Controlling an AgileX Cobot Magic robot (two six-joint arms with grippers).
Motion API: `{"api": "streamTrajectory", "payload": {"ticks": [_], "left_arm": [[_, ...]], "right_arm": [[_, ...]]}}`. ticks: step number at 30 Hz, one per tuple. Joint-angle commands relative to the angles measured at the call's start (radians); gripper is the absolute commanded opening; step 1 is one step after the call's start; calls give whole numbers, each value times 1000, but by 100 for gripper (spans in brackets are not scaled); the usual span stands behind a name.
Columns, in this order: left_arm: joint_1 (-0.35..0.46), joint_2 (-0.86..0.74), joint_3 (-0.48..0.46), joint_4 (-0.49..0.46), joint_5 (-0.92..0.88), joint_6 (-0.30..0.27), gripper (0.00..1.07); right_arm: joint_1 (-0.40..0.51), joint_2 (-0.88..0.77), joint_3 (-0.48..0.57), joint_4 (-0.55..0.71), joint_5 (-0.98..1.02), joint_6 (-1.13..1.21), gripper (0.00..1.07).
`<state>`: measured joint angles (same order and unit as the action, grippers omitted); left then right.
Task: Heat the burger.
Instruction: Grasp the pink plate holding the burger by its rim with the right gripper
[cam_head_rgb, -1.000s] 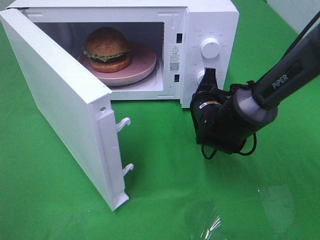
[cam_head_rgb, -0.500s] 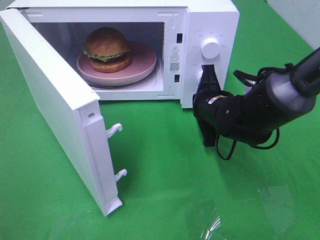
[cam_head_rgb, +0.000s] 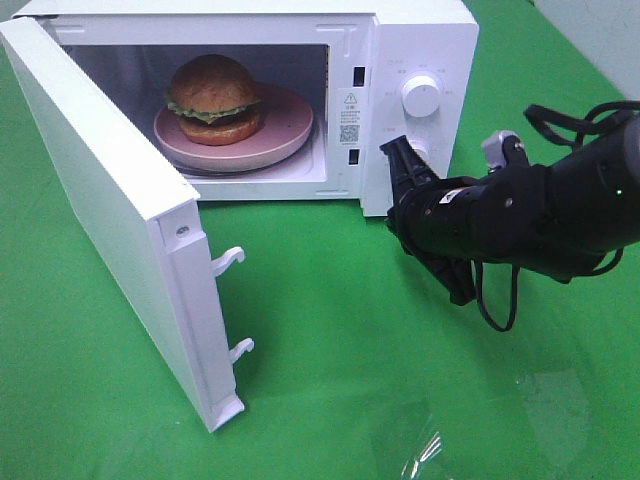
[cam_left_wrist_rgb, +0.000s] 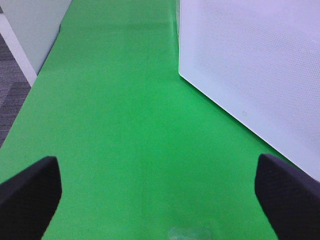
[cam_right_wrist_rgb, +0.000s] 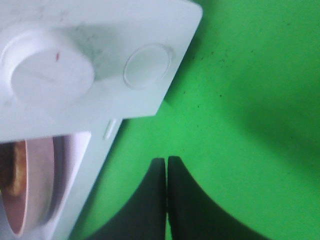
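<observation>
L gripper (cam_left_wrist_rgb: 157, 192), jaws wide, empty, near surface (cam_head_rgb: 330, 380) left edge. Door (cam_head_rgb: 120, 200) open. Burger (cam_head_rgb: 213, 98) on pink plate (cam_head_rgb: 290, 135) inside microwave (cam_head_rgb: 420, 40), far edge, lies left of & beyond R gripper (cam_head_rgb: 397, 152), jaws shut, empty, by knobs (cam_head_rgb: 420, 95). Door-closing prob. next; L arm nearer door.

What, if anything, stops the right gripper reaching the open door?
Probably yes, reachable: only green cloth lies between the shut right gripper, by the knobs, and the door.
</observation>
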<state>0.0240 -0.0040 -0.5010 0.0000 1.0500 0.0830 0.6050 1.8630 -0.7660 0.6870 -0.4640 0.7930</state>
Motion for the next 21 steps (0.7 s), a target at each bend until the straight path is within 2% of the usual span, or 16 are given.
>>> {"api": "streamTrajectory", "payload": {"ticks": [1,2,4,7,9,12,14,15,16,21], "left_arm": [[-4,-20,2,0,-7,1,98],[-4,-20,2,0,-7,1,98],[-4,-20,2,0,-7,1,98],[-4,-20,2,0,-7,1,98],[-4,-20,2,0,-7,1,98],[-4,-20,2,0,-7,1,98],[-4,-20,2,0,-7,1,98],[-4,-20,2,0,-7,1,98],[-4,-20,2,0,-7,1,98],[-4,-20,2,0,-7,1,98]], "right_arm": [[-5,-73,2,-89,132,-223,0],[-5,-73,2,-89,132,-223,0],[-7,-131,2,-222,229,-335,0],[-7,-148,2,-265,262,-352,0],[-7,-208,2,-438,390,-367,0],[-7,-224,1,-485,426,-367,0],[-7,-281,-26,-656,611,-368,0],[-7,-281,-26,-656,611,-368,0],[-7,-307,-46,-736,705,-368,1],[-7,-343,-72,-814,837,-397,2]]}}
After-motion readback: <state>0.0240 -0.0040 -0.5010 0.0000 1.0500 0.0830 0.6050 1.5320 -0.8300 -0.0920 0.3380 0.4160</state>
